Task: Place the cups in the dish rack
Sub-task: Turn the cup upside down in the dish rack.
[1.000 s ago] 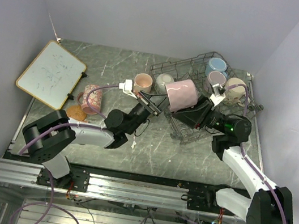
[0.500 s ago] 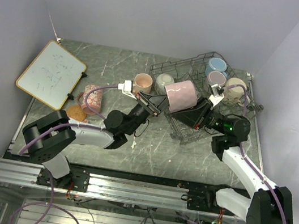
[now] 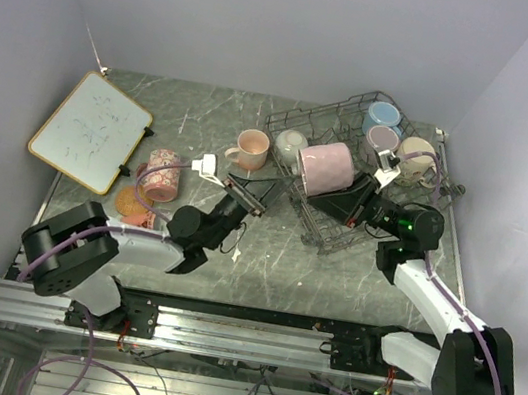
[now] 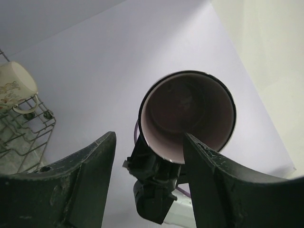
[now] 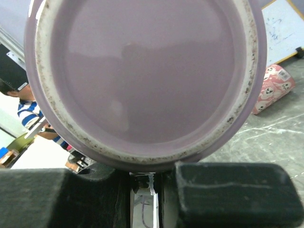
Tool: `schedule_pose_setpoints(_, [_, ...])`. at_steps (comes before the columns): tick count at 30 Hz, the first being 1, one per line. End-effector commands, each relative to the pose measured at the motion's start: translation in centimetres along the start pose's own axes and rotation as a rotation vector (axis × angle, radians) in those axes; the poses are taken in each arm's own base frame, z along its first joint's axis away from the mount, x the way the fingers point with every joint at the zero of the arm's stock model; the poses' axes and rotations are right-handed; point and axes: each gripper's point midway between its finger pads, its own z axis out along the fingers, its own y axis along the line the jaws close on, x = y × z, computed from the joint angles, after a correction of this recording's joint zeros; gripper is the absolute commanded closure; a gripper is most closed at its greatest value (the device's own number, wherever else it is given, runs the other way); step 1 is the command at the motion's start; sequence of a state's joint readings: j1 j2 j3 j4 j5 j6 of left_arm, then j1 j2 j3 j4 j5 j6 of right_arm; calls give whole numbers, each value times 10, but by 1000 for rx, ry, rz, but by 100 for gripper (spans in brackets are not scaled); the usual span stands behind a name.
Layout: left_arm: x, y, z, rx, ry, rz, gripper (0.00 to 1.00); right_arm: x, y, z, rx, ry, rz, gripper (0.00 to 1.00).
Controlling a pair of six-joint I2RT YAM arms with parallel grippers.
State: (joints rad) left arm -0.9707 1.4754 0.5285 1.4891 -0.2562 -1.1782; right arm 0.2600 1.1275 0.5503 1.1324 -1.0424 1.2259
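Left gripper (image 3: 256, 194) gapes wide and empty, tipped upward, facing the pink mug's mouth. Right gripper (image 3: 344, 203) is clamped on the pink mug (image 3: 325, 167), tilted over the dish rack (image 3: 310, 228). The mug's base fills the right wrist view, hiding everything beneath. At the rack's far end crowd a light blue mug (image 3: 383, 114), mauve mug (image 3: 384, 136) and cream mug (image 3: 415, 154).

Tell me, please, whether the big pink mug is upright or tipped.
Tipped: the pink mug lies sideways in the right claw, mouth facing left.
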Motion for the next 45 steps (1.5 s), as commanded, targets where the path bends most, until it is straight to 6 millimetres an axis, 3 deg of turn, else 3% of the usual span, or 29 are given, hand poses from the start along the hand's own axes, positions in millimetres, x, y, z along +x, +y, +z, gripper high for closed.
schedule_pose_setpoints(1, [-25, -23, -18, 55, -78, 25, 31, -18, 11, -3, -19, -46, -157, 100])
schedule_pose_setpoints(5, [-25, -10, -37, -37, -33, 116, 25, -23, -3, -7, 26, -40, -218, 100])
schedule_pose_setpoints(11, [-25, 28, -63, -312, 111, 345, 2, -27, -27, -12, 108, -8, -317, 100])
schedule_pose_setpoints(16, [-26, 51, -80, -479, 259, 540, 1, -35, -48, -17, 194, 24, -402, 100])
schedule_pose_setpoints(30, [-50, 53, -91, -638, 420, 846, 2, -51, -107, -31, 409, 103, -542, 100])
schedule_pose_setpoints(45, [-66, 50, -126, -653, 373, 809, 5, -91, -204, -58, 776, 145, -646, 100])
